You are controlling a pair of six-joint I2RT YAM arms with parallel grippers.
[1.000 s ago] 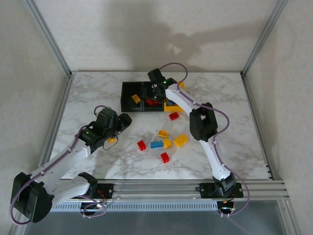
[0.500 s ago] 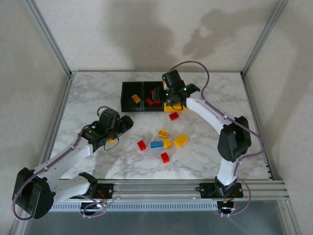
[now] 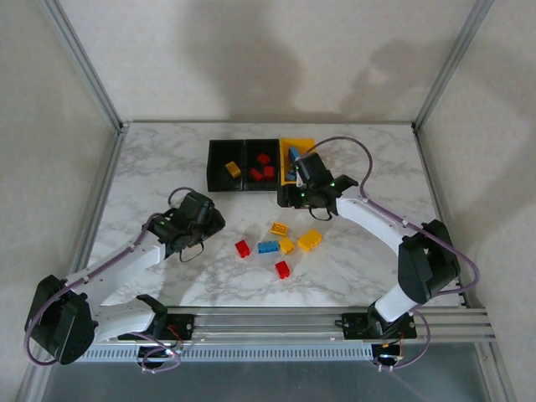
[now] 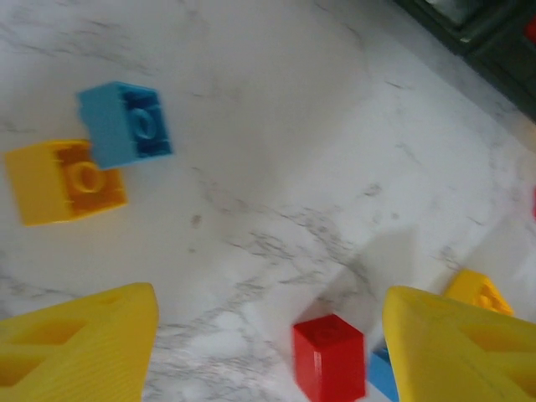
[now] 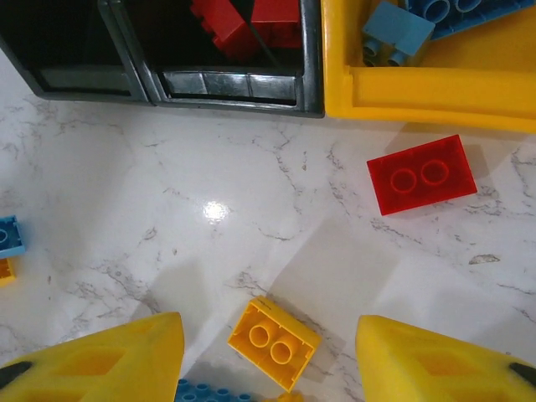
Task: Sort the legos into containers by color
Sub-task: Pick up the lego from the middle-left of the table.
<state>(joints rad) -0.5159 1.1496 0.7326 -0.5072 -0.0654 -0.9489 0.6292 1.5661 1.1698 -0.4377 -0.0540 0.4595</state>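
Note:
Three joined bins stand at the back. The left black bin (image 3: 219, 159) holds a yellow brick (image 3: 233, 170), the middle black bin (image 3: 249, 152) holds red bricks (image 3: 264, 159), and the yellow bin (image 3: 299, 144) holds blue ones (image 5: 398, 29). My right gripper (image 3: 293, 197) (image 5: 268, 335) is open just in front of the bins, over an upturned yellow brick (image 5: 275, 342), with a flat red brick (image 5: 421, 174) beside it. My left gripper (image 3: 209, 222) (image 4: 270, 318) is open low over the table, a small red brick (image 4: 328, 356) lying beyond its fingers.
Loose bricks lie mid-table: red (image 3: 242, 248), blue (image 3: 268, 247), yellow (image 3: 310, 240), red (image 3: 283, 269). A blue brick (image 4: 126, 124) touching a yellow one (image 4: 65, 180) lies left of my left gripper. Bare marble stretches to the far right and left.
My right gripper has left the middle black bin and moved out over the table in front of the bins. The left gripper has come down a little.

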